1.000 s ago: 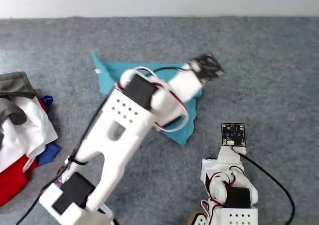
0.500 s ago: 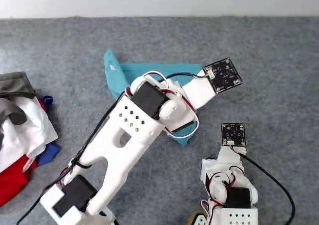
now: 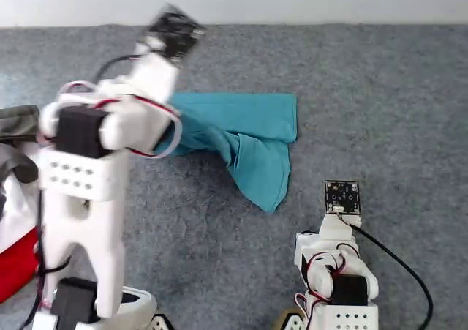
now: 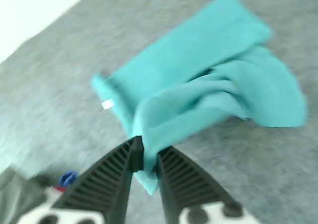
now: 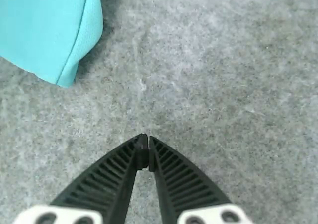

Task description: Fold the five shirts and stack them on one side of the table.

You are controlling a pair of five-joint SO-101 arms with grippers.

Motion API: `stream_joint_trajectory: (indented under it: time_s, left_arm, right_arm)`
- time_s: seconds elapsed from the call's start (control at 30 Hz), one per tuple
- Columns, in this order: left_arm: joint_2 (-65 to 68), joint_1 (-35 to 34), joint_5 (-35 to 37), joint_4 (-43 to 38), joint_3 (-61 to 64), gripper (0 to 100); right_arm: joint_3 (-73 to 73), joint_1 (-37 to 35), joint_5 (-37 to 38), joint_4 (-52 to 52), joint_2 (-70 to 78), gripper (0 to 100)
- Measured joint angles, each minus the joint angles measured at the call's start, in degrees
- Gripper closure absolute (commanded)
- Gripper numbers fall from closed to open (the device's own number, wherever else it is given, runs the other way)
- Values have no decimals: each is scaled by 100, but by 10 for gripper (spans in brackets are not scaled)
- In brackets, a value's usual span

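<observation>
A teal shirt point(image 3: 252, 129) lies partly folded in the middle of the grey table, one flap pointing toward the near side. In the left wrist view my left gripper point(image 4: 146, 157) is shut on a fold of the teal shirt point(image 4: 208, 85) at the end nearest the pile, lifting it well up. The left arm point(image 3: 88, 140) stands over that end in the high view. My right gripper point(image 5: 144, 144) is shut on nothing, low over bare table just short of the teal shirt's flap tip point(image 5: 49, 30). The right arm point(image 3: 338, 271) sits at the near right.
A pile of loose shirts point(image 3: 18, 191), grey, white, red and blue, lies at the table's left edge, and part of that pile point(image 4: 62, 181) appears in the left wrist view. The grey table point(image 3: 387, 110) is bare to the right of the teal shirt.
The left arm swung from the shirt's right side over to its left end, pulling cloth with it. The teal shirt now lies about as wide as before. The right arm stayed still.
</observation>
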Motion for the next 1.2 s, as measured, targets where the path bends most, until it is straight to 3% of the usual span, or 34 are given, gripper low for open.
stream_joint_trajectory:
  time_s: [0.27, 0.5, 0.67, 0.83, 0.97, 1.2]
  left_arm:
    - [-229, -1644, -229, -26, 35, 986]
    - [-229, -3077, -492, -1134, 879, 965]
    - [-229, -3235, -527, -1134, 1451, 780]
    - [-255, -3244, -527, -941, 1477, 771]
    - [-264, -3262, -527, -668, 1266, 769]
    - [-264, -2787, -492, -35, 475, 770]
  right_arm:
    - [0, 0, 510, -1090, 0, 987]
    - [-255, 62, 527, -1714, 0, 987]
    - [-826, 475, 316, -1618, 0, 987]
    - [-1310, 1046, 325, -1002, 0, 987]
    - [-1547, 1477, 835, -870, -9, 987]
    - [-1741, 1618, 976, -246, -9, 987]
